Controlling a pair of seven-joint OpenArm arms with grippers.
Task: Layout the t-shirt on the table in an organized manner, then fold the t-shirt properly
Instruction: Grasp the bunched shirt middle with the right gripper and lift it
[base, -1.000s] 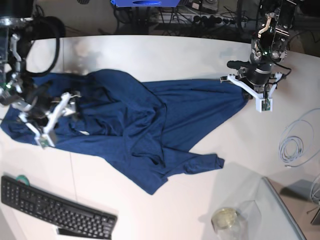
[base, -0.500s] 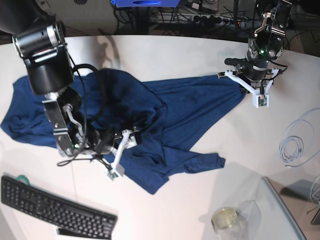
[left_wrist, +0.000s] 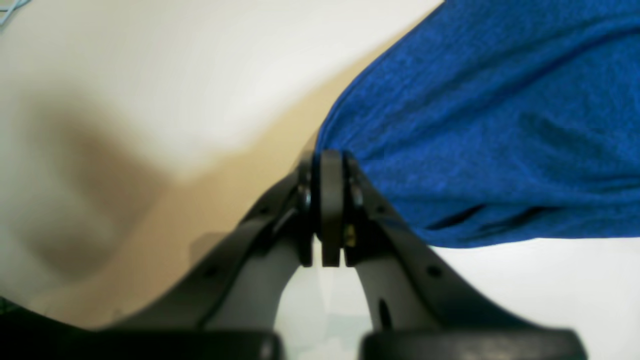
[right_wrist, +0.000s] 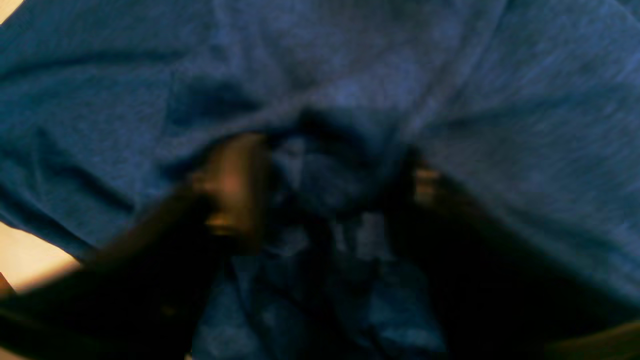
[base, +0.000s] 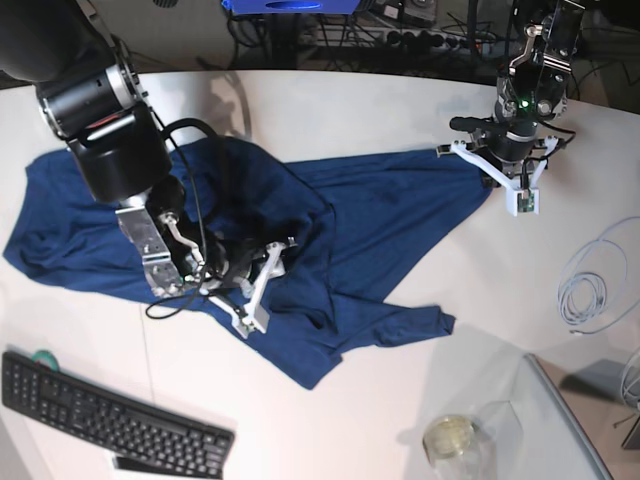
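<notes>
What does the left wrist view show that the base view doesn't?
Only the left wrist view shows up close the left gripper shut on the shirt at its edge. Only the base view shows the right gripper over the bunched middle, plus the keyboard and jar. Both show shirt and table.

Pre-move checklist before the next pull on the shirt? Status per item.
1. Left gripper clamped on the t-shirt edge: ok, jaws shut on the hem in the left wrist view.
2. Right gripper has cloth between open fingers: ok, but grip cannot tell, view blurred.
3. T-shirt flat: not ok, bunched and creased mid-body.
4. Shirt fully on the table: ok.
5. Keyboard apart from the cloth: ok.
6. Cable coil apart from the left arm: ok.
</notes>
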